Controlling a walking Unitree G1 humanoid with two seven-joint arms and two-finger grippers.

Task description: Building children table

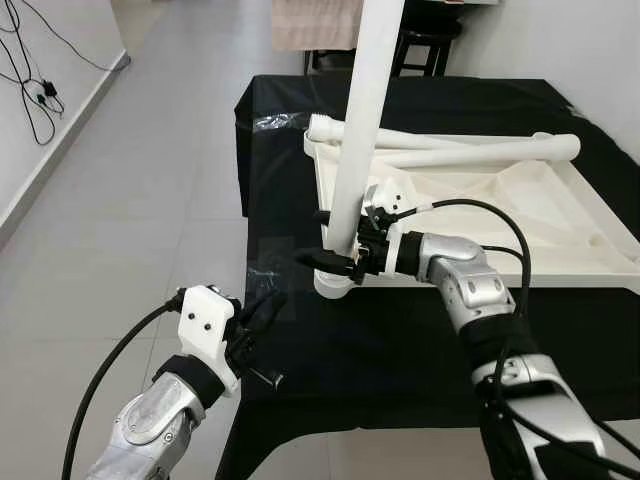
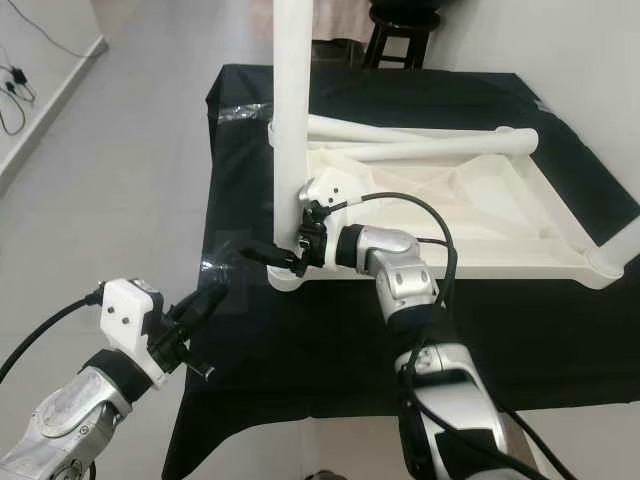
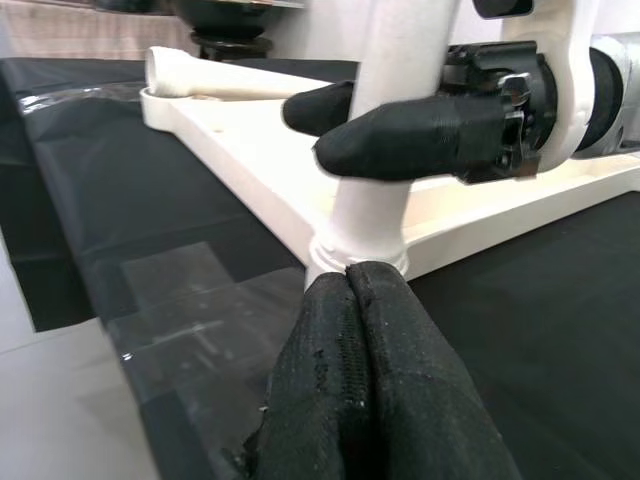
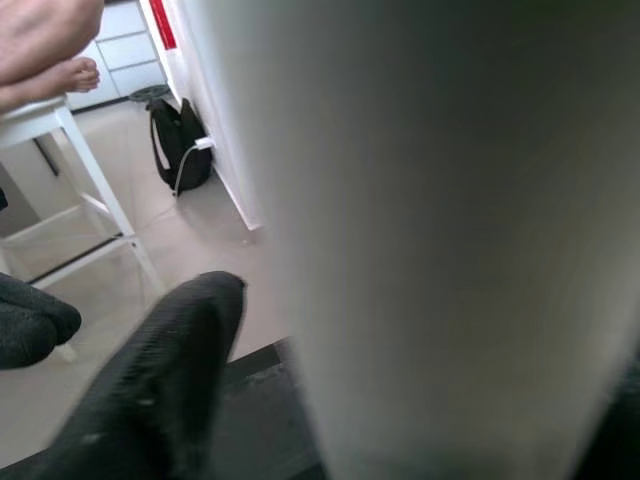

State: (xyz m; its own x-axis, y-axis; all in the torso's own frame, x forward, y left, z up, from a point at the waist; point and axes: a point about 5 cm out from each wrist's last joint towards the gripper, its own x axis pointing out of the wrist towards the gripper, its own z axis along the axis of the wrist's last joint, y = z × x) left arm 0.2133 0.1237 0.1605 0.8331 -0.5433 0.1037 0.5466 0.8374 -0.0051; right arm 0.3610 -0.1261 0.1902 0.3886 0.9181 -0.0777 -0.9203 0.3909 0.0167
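Note:
A white children's table top [image 1: 545,215] lies upside down on a black-covered table [image 1: 400,350]. One white leg [image 1: 362,110] stands upright in the top's near left corner socket [image 1: 333,285]. My right gripper [image 1: 318,240] is open around this leg low down, one finger [image 3: 420,140] on each side of it. Two more white legs [image 1: 470,150] lie across the far part of the top. My left gripper [image 1: 262,305] is shut with nothing in it. It hovers at the black table's near left edge and points at the foot of the upright leg [image 3: 365,235].
The black table ends just left of my left gripper, with grey floor [image 1: 150,200] below. A dark stool [image 1: 425,45] and a hanging cloth [image 1: 315,25] stand behind the table. Cables [image 1: 35,90] trail by the left wall. A person's foot [image 4: 70,72] rests on a white stool.

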